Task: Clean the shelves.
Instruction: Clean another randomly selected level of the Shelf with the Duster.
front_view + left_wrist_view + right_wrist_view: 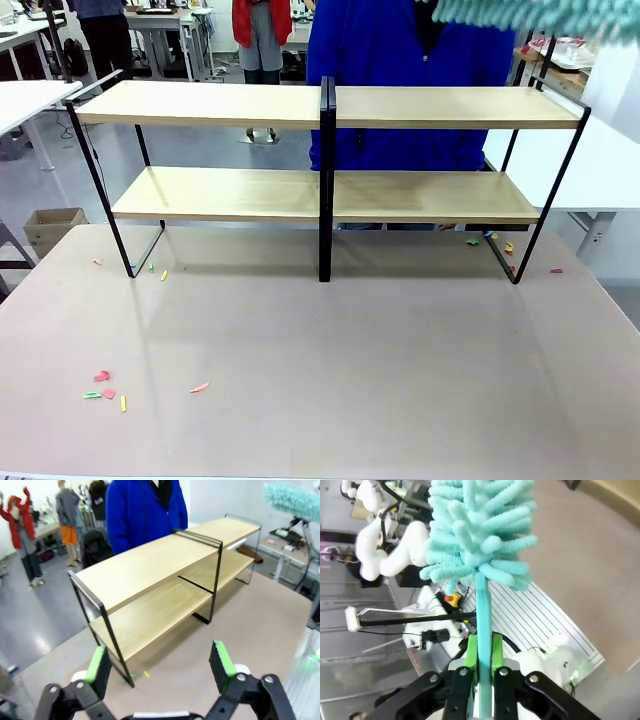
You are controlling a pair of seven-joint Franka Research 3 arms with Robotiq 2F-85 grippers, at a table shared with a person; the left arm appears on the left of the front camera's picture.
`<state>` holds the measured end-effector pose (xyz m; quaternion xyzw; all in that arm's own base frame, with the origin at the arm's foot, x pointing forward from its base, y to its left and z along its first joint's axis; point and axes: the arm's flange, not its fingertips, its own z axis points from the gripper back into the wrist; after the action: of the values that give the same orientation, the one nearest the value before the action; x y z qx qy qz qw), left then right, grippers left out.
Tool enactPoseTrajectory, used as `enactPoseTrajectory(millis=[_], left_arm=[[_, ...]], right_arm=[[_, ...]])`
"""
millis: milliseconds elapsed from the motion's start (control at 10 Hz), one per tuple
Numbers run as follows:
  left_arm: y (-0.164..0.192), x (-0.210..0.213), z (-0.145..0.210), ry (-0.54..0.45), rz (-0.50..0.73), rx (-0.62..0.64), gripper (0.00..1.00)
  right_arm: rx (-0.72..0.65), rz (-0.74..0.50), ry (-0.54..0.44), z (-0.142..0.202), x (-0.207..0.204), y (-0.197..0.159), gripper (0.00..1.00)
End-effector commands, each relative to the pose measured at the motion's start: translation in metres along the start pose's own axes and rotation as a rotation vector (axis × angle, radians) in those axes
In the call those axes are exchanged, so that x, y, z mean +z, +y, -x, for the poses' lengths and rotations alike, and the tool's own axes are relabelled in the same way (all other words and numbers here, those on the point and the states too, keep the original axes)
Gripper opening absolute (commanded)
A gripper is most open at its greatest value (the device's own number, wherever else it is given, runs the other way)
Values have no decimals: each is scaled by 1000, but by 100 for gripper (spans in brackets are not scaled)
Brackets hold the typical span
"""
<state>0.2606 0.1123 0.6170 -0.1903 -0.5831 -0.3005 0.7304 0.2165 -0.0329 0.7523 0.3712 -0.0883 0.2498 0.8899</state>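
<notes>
The shelves (210, 105) are a two-tier light-wood rack in a thin black frame with a black centre post, standing at the far side of the beige table; both boards look bare. The shelves (150, 565) also lie ahead of my left gripper (160, 667), which hangs open and empty above the table in front of one end of the rack. My right gripper (481, 652) is shut on the handle of a teal fluffy duster (480, 535). The duster (540, 15) shows blurred at the top right, above the rack's right end.
Small coloured scraps (105, 385) lie on the beige table (380, 380) at front left, and more scraps (490, 240) by the rack's right foot. A person in a blue jacket (400, 50) stands right behind the rack. White tables (25, 100) flank both sides.
</notes>
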Motion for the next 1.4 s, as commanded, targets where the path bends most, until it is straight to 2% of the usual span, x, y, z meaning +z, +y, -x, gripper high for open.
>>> enactPoseTrajectory(millis=[0, 100, 400, 500, 600, 700, 800, 1000, 1200, 1300], left_arm=[[0, -1, 0, 8, 1, -5, 100], [0, -1, 0, 8, 1, -5, 100], [0, -1, 0, 8, 1, -5, 100], [0, -1, 0, 8, 1, -5, 100], [0, -1, 0, 8, 1, -5, 100], [0, -1, 0, 8, 1, -5, 100], [0, -1, 0, 8, 1, -5, 100], [0, -1, 0, 8, 1, -5, 100], [0, -1, 0, 8, 1, -5, 100], [0, -1, 0, 8, 1, -5, 100]], right_arm=[[57, 69, -115, 86, -105, -27, 12], [0, 0, 0, 0, 0, 0, 12], [0, 0, 0, 0, 0, 0, 12], [15, 11, -19, 16, -26, -2, 12], [51, 8, -41, -2, -10, -12, 12], [93, -13, -44, -5, 10, -24, 12], [100, -96, -44, 8, 42, -46, 12], [116, -145, -25, 37, 72, -78, 12], [109, -189, -81, 48, 77, -95, 12], [72, -135, -72, 46, 63, -88, 12]])
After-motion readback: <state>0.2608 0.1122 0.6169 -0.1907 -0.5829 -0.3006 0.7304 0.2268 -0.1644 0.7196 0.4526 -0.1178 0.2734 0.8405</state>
